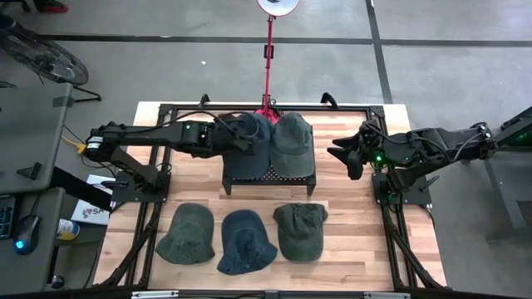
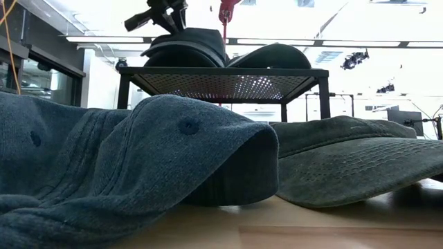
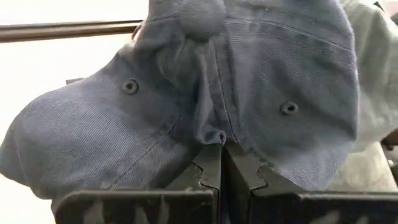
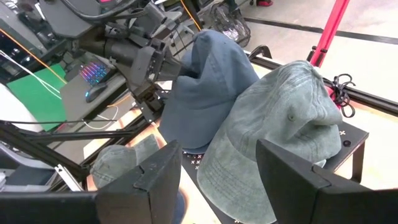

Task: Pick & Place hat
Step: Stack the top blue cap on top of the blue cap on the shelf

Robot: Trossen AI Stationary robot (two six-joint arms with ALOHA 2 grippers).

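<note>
Soft denim, the blue hat [image 3: 249, 106] looked light and floppy; the left claw [image 3: 221, 163] was clenched on a crown fold, a sound hold; the right claw [image 4: 217, 180] waited released beside the rack [image 1: 268, 176].

Open wood strip [image 1: 349, 218] beside three caps [image 1: 243, 237] below the rack [image 1: 268, 176].

grey concrete floor [image 1: 208, 75], ceiling striplights [image 2: 104, 39]

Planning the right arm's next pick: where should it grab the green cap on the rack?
Probably the crown of the green cap, from above on its right side: the fabric bunches into a pinchable ridge there. The right pincer is open and nearest.
</note>
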